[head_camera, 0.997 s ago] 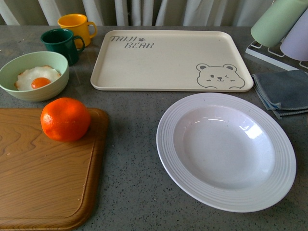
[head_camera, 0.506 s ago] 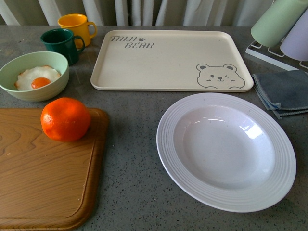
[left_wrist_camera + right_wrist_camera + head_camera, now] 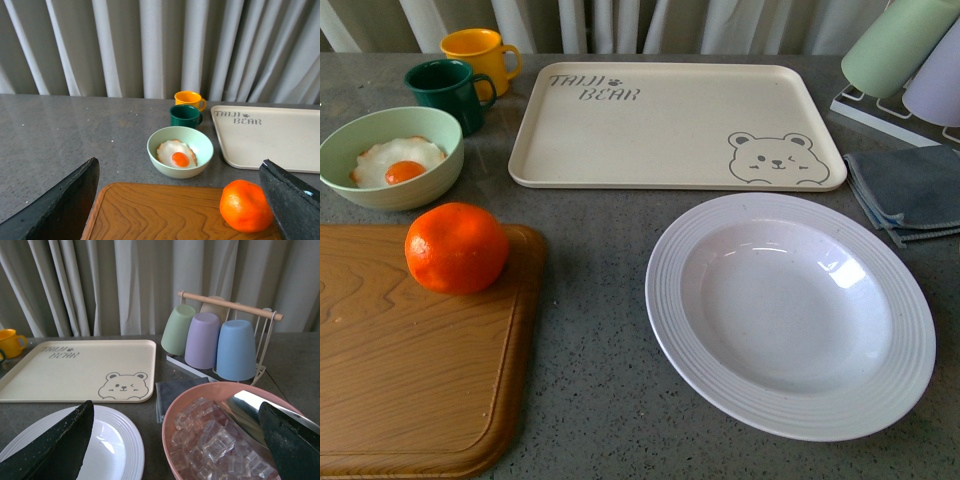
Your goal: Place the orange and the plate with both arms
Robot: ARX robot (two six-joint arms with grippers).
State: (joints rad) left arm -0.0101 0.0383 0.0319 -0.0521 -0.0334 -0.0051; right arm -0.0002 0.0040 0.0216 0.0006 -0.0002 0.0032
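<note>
The orange sits on the far right corner of a wooden cutting board at the left of the front view. It also shows in the left wrist view, close to one finger of my open left gripper, which hangs above the board. The white ridged plate lies empty on the grey table at the right. My right gripper is open and empty, with the plate's rim beside one finger. Neither arm shows in the front view.
A cream bear-print tray lies at the back. A pale green bowl with a fried egg, a green mug and a yellow mug stand back left. A pink bowl of ice cubes, a grey cloth and a cup rack are at the right.
</note>
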